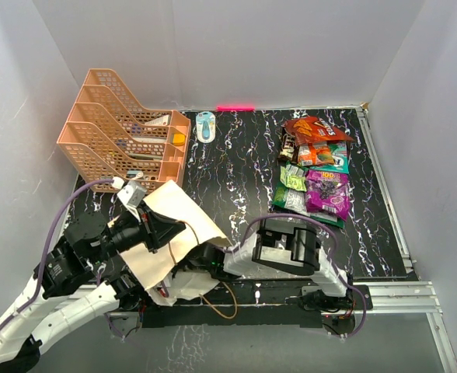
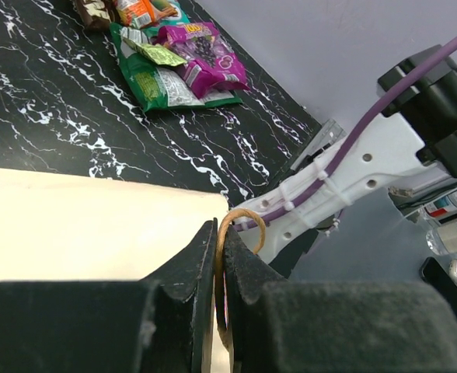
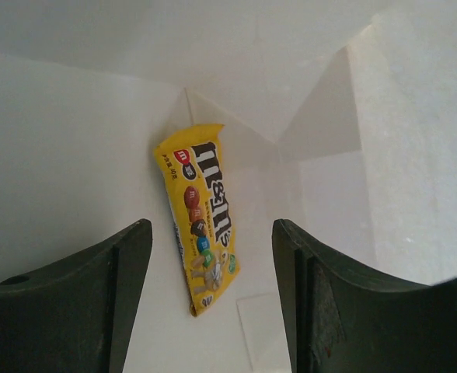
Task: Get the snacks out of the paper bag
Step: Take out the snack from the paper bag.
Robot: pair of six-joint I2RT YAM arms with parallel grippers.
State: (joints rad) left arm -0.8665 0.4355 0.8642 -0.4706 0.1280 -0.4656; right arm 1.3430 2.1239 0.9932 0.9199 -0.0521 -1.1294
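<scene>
Our left gripper (image 2: 219, 260) is clamped shut on the cord handle (image 2: 241, 221) of the paper bag (image 1: 174, 211), which lies on its side at the near left of the bench (image 1: 236, 175) with its mouth turned toward the right arm (image 1: 287, 249). That arm reaches into the mouth. Inside, our right gripper (image 3: 210, 233) stands open, one jaw on each side of a yellow candy packet (image 3: 200, 221) without touching it. The packet lies flat on the bag's pale inner wall beside a fold. Its long axis runs almost straight away from the gripper, with the far end leaning slightly left. The other snacks (image 1: 318, 167) lie piled at the far right of the bench, well apart from the bag.
</scene>
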